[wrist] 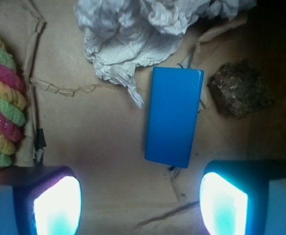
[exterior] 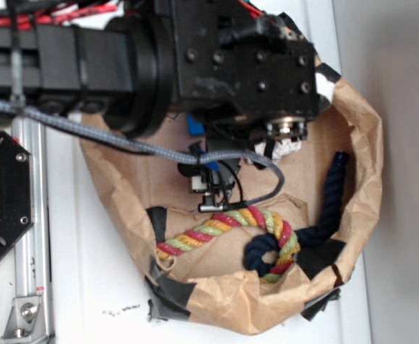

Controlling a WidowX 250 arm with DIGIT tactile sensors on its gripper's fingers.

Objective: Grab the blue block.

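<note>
Pincer (wrist: 140,205) spread wide, empty, above blue block (wrist: 174,116); block flat between crumpled paper (wrist: 133,34) and brown cube (wrist: 240,89).

blue block (wrist: 173,116), flat, lying on brown paper

Crumpled white paper (wrist: 133,34), brown speckled cube (wrist: 240,89), multicolored rope (exterior: 230,228), navy rope (exterior: 316,222)

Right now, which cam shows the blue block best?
The wrist view. The blue block lies fully visible on brown paper, between crumpled white paper and a dark brown cube, ahead of the open tool. In the exterior view, only a blue sliver shows under the arm.
</note>
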